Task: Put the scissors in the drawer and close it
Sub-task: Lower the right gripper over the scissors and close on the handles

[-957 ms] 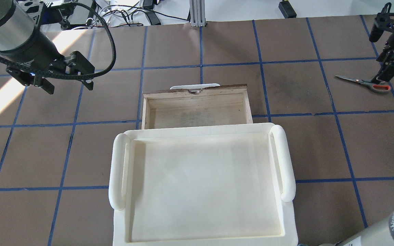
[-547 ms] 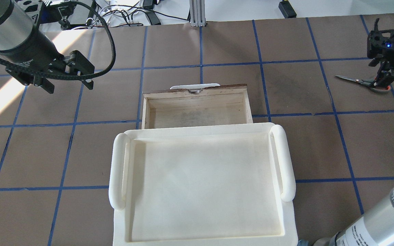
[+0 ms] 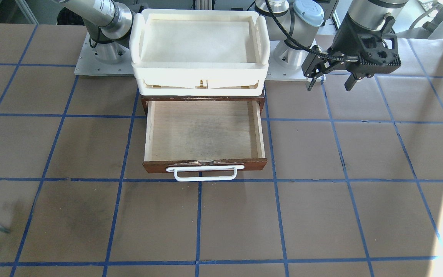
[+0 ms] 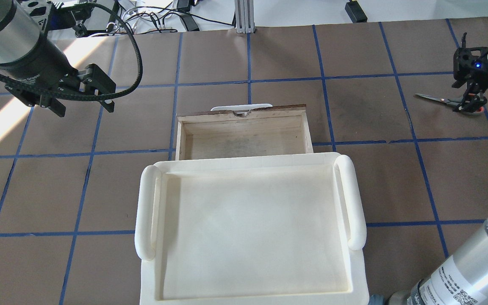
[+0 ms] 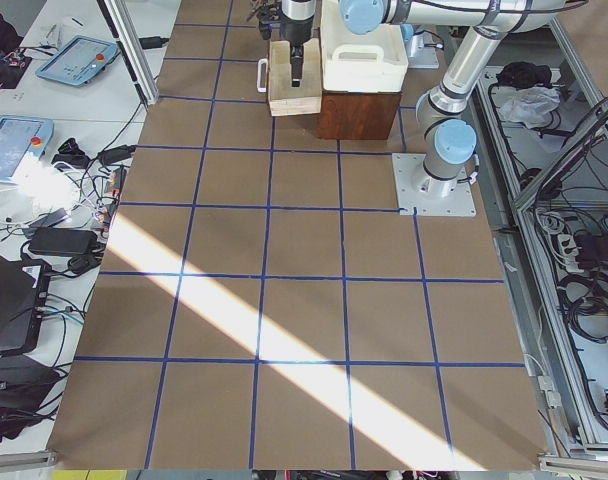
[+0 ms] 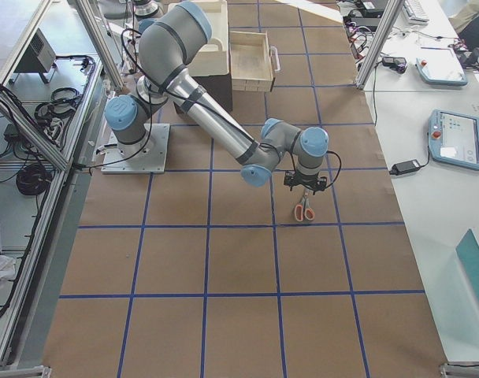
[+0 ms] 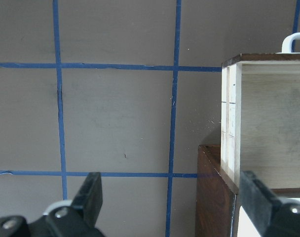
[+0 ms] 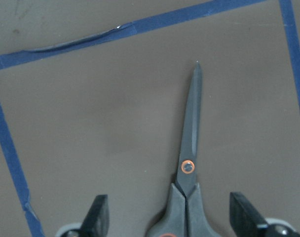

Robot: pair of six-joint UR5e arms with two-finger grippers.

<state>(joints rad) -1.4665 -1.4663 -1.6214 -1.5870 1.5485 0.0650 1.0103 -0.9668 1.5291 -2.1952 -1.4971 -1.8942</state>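
Observation:
The scissors (image 8: 189, 163) lie flat on the brown table at the far right, with dark blades and a red pivot; they also show in the overhead view (image 4: 436, 99) and the right side view (image 6: 304, 211). My right gripper (image 8: 169, 217) is open and low over the handles, one finger on each side; it also shows overhead (image 4: 469, 103). The wooden drawer (image 4: 244, 137) is pulled out and empty, its white handle (image 3: 205, 174) away from me. My left gripper (image 4: 84, 108) is open and empty, hovering left of the drawer.
A cream-white plastic tray (image 4: 146, 212) sits on top of the dark cabinet that holds the drawer (image 3: 204, 130). Blue tape lines grid the brown table. Cables and a metal post stand beyond the far edge.
My right gripper has turned and come down over the scissors' handles, now covering them. The left arm has hardly moved. The scissors and drawer lie as before.

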